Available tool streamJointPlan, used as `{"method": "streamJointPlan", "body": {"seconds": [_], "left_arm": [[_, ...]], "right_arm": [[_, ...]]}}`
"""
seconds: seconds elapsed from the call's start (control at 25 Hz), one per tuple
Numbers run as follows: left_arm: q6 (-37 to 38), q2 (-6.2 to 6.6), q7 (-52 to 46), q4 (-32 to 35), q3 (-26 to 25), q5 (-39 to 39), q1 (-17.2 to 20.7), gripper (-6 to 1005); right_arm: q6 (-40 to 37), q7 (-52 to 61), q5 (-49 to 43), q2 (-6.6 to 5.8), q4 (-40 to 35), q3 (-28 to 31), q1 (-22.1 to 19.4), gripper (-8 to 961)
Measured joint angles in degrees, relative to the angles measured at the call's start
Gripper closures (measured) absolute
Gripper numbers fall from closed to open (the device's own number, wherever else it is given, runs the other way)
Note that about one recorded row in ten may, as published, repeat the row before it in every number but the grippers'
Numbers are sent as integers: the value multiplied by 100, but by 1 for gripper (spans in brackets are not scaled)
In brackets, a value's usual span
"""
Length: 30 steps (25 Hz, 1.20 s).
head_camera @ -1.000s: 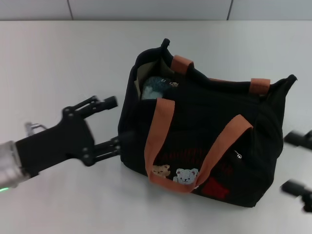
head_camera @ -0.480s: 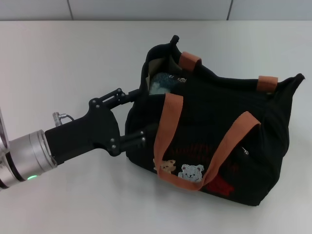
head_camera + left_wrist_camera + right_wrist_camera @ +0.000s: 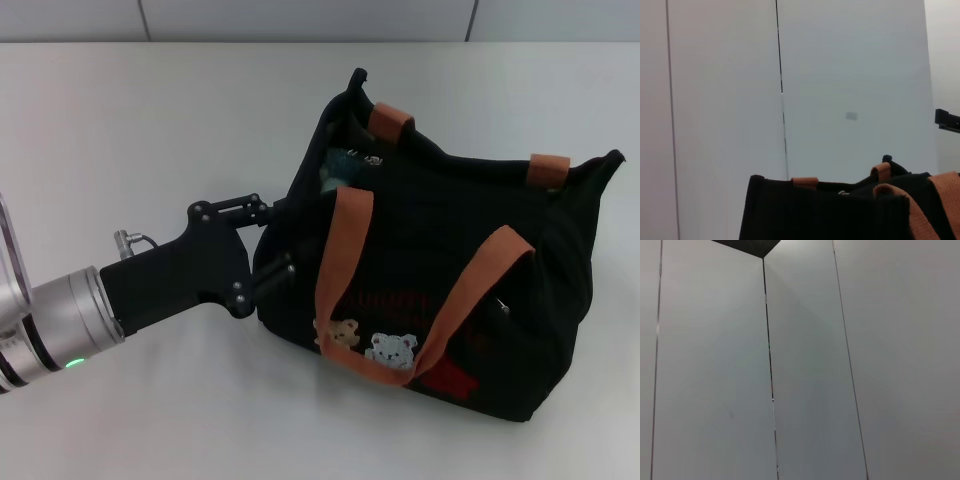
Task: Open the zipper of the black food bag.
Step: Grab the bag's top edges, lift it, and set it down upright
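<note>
black food bag (image 3: 440, 280): boxy soft fabric, orange-brown webbing handles, bear patches, upright on smooth white bench (image 3: 150, 120) | zipper (image 3: 372, 160): top rim, partly parted | left gripper (image 3: 275, 240): fingers spread against bag's left end | right gripper: unseen

We are seeing bright, even light falling from above onto the white tabletop (image 3: 150, 120), with only soft, faint shadows lying close under the black food bag (image 3: 440, 270) and the left arm. The bag's dark fabric is swallowing detail. Both wrist views are looking flat and evenly lit, without glare
</note>
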Motion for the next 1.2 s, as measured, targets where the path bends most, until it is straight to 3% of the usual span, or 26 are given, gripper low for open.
{"method": "streamJointPlan", "body": {"seconds": [0.36,0.56,1.2], "left_arm": [[44,1,12,-26,23,-271,28,683],[49,1,49,-35,31,-272,7,758],[808,24,298,122,-21,-462,77,773]], "right_arm": [[134,29,5,47,8,0,-1,200],[142,97,11,50,11,0,-2,207],[202,624,92,59,8,3,210,231]]}}
